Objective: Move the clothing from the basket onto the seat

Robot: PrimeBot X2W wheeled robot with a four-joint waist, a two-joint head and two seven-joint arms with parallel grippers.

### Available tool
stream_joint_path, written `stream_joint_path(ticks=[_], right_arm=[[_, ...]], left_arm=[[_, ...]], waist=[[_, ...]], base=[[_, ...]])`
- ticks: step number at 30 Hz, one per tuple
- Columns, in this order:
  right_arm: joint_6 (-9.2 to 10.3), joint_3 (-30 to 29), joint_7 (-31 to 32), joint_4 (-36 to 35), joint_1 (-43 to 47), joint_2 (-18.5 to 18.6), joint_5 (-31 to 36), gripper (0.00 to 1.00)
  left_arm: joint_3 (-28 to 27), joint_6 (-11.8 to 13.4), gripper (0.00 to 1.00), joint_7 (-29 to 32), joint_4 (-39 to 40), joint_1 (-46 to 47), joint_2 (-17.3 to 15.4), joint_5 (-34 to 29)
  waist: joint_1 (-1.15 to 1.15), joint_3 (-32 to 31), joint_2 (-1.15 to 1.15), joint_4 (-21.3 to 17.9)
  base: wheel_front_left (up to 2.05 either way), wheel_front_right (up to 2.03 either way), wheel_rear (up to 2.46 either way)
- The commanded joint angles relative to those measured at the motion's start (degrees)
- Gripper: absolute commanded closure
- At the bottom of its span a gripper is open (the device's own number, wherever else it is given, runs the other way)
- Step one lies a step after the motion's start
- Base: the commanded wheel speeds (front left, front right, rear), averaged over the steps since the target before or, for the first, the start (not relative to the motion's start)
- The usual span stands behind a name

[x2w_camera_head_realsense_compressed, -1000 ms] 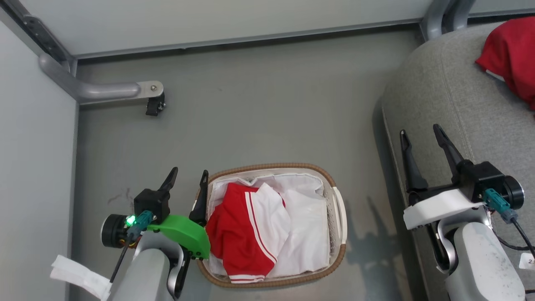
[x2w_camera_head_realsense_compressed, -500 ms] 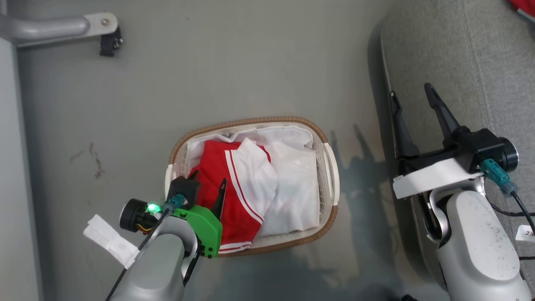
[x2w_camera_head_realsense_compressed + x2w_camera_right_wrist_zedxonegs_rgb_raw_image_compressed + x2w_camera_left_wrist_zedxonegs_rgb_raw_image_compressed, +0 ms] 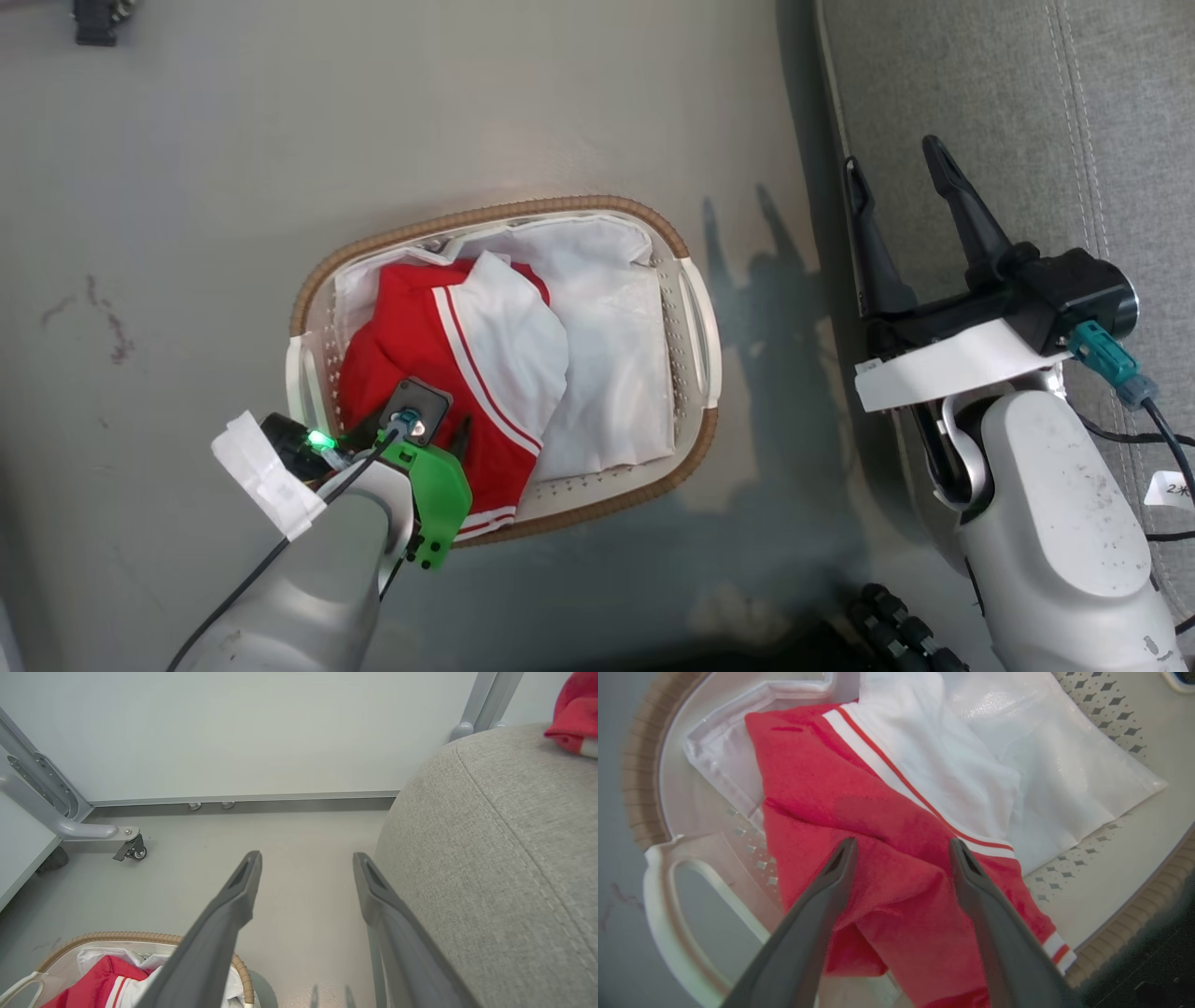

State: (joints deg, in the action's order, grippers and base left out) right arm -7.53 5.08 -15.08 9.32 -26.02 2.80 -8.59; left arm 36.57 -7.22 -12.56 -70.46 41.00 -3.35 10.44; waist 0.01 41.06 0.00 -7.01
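Looking down through the head view, the basket (image 3: 485, 213) sits on the grey floor (image 3: 280, 140). The red striped garment (image 3: 411, 336) lies inside it, filling the basket's left half, with a white panel folded over its middle. The white liner (image 3: 607, 308) lies bare across the basket's right half. The left pincer (image 3: 439, 437) reaches in over the basket's near-left rim, down at the red cloth. The right pincer (image 3: 890, 156) hangs well to the right of the basket, spread wide and empty, at the edge of the seat (image 3: 1008, 112).

In the left wrist view, the left pincer's two fingers stand wide apart inside the basket. Their tips are right at a fold of the striped garment and not closed on it. I can't tell whether they touch the cloth.

In the right wrist view, the right pincer's fingers are parted over the floor beyond the basket. A second red garment (image 3: 572, 714) lies up on the seat, far from the basket.
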Motion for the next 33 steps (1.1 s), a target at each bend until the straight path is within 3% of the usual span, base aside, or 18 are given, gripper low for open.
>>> stream_joint_path(ticks=[1, 16, 23, 24, 26, 28, 33], right_arm=[[0.08, 0.24, -0.14, -0.39, -0.88, 0.18, -0.51, 0.00], [0.08, 3.64, -0.14, -2.03, -3.09, 0.18, -4.61, 0.00], [0.08, 4.12, -0.14, -2.34, -3.50, 0.18, -5.80, 0.00], [0.08, 4.13, -0.14, -2.33, -3.52, 0.18, -5.93, 0.00], [0.08, 4.10, -0.14, -2.32, -3.54, 0.18, -6.11, 0.00], [0.08, 4.05, -0.14, -2.19, -3.52, 0.18, -6.28, 0.00], [0.08, 3.79, -0.14, -1.64, -2.99, 0.19, -6.26, 0.00]], left_arm=[[0.28, 0.40, 0.00, 0.43, -0.50, 1.20, -0.77, -0.35], [3.43, 4.95, 0.00, 8.97, -3.13, 5.91, -3.01, -2.43], [3.44, 5.53, 0.02, 11.34, -3.32, 6.46, -4.24, -1.38], [3.43, 5.52, 0.20, 11.41, -3.34, 6.48, -4.37, -1.36], [3.35, 5.62, 0.71, 11.05, -3.36, 6.43, -4.47, -0.97], [3.29, 5.62, 1.00, 10.46, -3.38, 6.49, -4.27, -0.67], [3.46, 5.12, 1.00, 8.52, -3.29, 6.03, -3.62, -0.01]], waist=[[-0.01, 1.72, 0.00, -1.45], [-0.01, 6.56, 0.00, -5.66], [-0.01, 7.49, 0.00, -7.03], [-0.01, 7.56, 0.00, -7.18], [-0.01, 7.65, 0.00, -7.49], [-0.01, 7.58, 0.00, -7.66], [-0.01, 6.55, 0.00, -7.56]], base=[[0.00, 0.00, 0.00], [0.00, 0.00, 0.00], [0.00, 0.00, 0.00], [0.00, 0.00, 0.00], [0.00, 0.00, 0.00], [0.00, 0.00, 0.00], [0.00, 0.00, 0.00]])
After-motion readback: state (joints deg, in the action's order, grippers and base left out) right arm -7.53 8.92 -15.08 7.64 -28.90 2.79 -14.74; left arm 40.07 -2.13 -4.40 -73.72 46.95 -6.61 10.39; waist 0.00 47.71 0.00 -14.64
